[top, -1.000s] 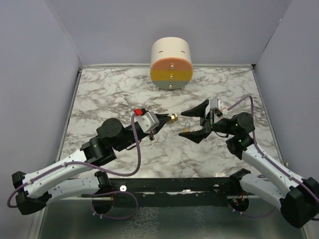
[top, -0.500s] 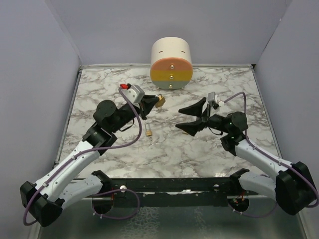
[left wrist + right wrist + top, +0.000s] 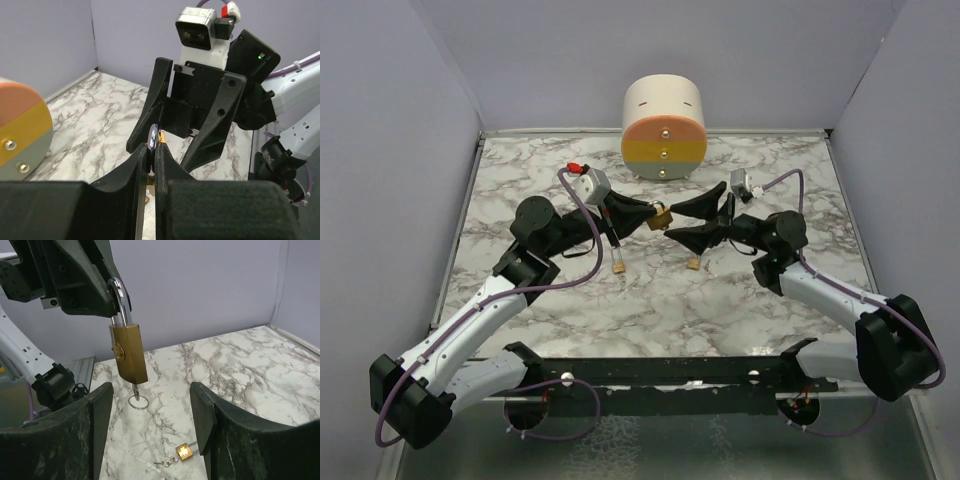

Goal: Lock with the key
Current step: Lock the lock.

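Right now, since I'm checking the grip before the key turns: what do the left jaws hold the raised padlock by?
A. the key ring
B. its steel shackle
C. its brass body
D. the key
B: in the right wrist view the left jaws pinch the shackle, and the padlock hangs free below them.

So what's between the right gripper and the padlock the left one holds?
The key: in the right wrist view it sticks out toward the right gripper from the padlock hanging from the left gripper. A smaller padlock lies on the marble below.
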{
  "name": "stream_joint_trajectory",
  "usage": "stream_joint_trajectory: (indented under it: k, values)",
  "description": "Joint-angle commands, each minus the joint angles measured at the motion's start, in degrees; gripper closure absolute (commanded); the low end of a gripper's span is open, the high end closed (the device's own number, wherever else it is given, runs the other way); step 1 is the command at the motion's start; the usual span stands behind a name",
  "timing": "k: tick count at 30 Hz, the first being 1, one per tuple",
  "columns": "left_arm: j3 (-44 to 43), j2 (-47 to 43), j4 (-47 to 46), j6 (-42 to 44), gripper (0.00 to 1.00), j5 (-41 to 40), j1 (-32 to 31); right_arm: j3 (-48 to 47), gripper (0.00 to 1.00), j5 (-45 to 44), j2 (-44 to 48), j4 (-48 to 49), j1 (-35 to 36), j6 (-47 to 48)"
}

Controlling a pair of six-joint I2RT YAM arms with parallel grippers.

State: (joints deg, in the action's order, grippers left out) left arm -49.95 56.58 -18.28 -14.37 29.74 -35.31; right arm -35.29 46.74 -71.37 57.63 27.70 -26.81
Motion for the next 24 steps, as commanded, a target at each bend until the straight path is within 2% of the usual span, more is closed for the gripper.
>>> stream_joint_trajectory:
  k: [1, 8, 14, 20, 22, 24]
  values:
    - [-0.64, -2.09, -6.12, -2.26, 1.0, 3.15, 0.15, -1.13, 0.41, 3.45, -1.59, 7.29, 0.18, -3.0]
    - [-0.36, -1.31, -8.37, -3.54, 1.0, 3.4, 0.24, -1.13, 0.52, 6.77, -2.36, 8.98, 0.24, -3.69]
    - [-0.02, -0.72, -10.01, -4.52, 1.0, 3.49, 0.24, -1.67, 0.71, 7.05, -2.67, 8.47, 0.25, -3.91]
    - [0.16, -0.01, -10.79, -5.08, 1.0, 3.92, 0.24, -2.09, 0.76, 7.31, -3.15, 9.13, 0.22, -4.69]
    - [0.33, 0.18, -10.87, -5.08, 1.0, 3.93, 0.24, -2.29, 0.76, 7.46, -3.33, 9.63, 0.23, -5.18]
    - [0.46, 0.4, -10.96, -5.1, 1.0, 3.93, 0.26, -2.53, 0.72, 7.57, -3.33, 9.53, 0.22, -5.47]
